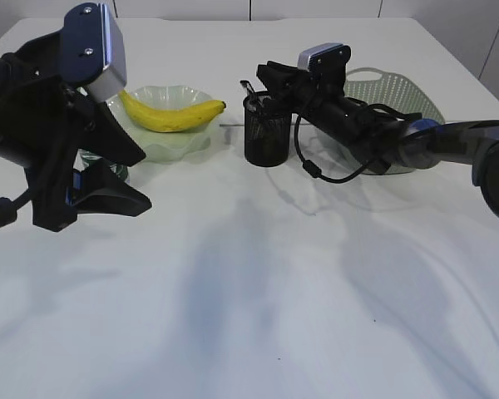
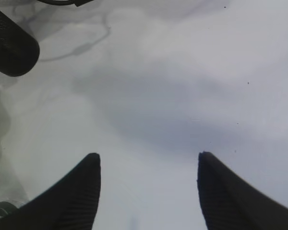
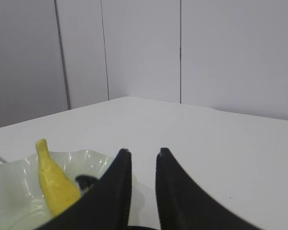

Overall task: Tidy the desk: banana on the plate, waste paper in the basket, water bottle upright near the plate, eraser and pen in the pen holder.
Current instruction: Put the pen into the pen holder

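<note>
Banana [image 1: 173, 114], soft and easily bruised, lies on the plate [image 1: 179, 143] where we would grip it mid-body; only our exterior view shows the basket [image 1: 389, 86], while our left end effector [image 2: 149, 179] is spread and right end effector [image 3: 143, 158] slightly parted, both empty.
</note>
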